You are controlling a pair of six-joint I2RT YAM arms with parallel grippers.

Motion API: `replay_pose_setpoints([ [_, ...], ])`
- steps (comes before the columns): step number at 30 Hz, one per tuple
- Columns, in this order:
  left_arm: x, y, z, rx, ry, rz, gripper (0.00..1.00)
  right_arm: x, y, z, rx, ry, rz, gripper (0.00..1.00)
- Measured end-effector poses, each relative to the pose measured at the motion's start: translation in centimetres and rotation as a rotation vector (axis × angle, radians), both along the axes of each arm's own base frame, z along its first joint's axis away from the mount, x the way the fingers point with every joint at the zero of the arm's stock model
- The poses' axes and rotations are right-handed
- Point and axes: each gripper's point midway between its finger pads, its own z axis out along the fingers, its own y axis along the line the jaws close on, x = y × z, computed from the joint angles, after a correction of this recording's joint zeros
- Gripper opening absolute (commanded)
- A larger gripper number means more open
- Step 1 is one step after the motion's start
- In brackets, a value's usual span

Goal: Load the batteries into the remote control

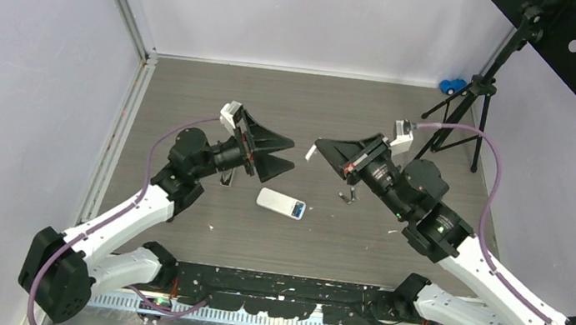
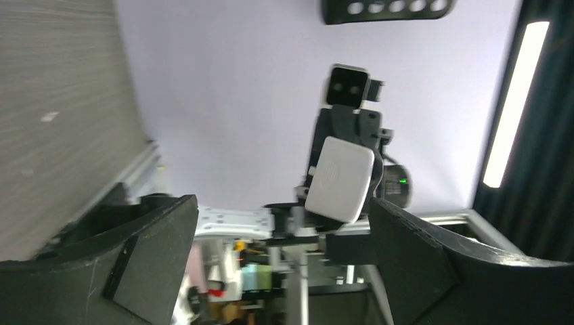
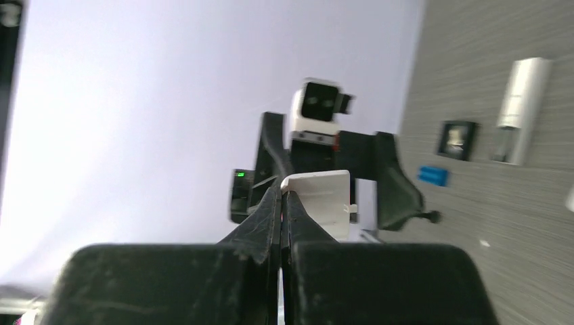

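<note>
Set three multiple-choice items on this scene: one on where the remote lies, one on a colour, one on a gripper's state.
1. Where is the remote control?
A. flat on the table, between the arms
B. in a gripper
C. on the music stand

2. What colour is the flat piece in the right gripper?
A. blue
B. white
C. red

3. How is the left gripper?
A. shut on a battery
B. shut, empty
C. open, empty

Key:
1 A: the top view shows it lying on the table, nearer the bases than both grippers.
2 B: both wrist views show a white piece.
3 C: its fingers stand wide apart with nothing between them.
</note>
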Motion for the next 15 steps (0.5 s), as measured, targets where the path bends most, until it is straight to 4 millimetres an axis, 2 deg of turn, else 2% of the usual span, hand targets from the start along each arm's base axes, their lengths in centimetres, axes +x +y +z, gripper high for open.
replay_pose_setpoints([
  [1, 0.0, -0.1, 1.2, -0.056, 0.023, -0.009, 0.99, -0.1, 0.6, 1.3, 0.052, -0.021, 0.027, 0.0],
  [4, 0.0, -0.4, 3.6, -0.177, 0.08, -0.045, 0.99, -0.2, 2.4, 3.2, 0.139, -0.061, 0.099, 0.0],
  [8, -0.1, -0.6, 6.3, -0.287, 0.144, -0.093, 0.92, 0.0, 4.8, 3.6, 0.199, -0.067, 0.186, 0.0],
  [12, -0.8, -0.1, 8.6, -0.357, 0.139, -0.12, 0.81, -0.5, 5.2, 4.4, 0.255, -0.079, 0.232, 0.01],
  [15, -1.1, 0.3, 9.6, -0.387, 0.138, -0.125, 0.73, -1.0, 5.0, 5.0, 0.302, -0.096, 0.248, 0.0],
])
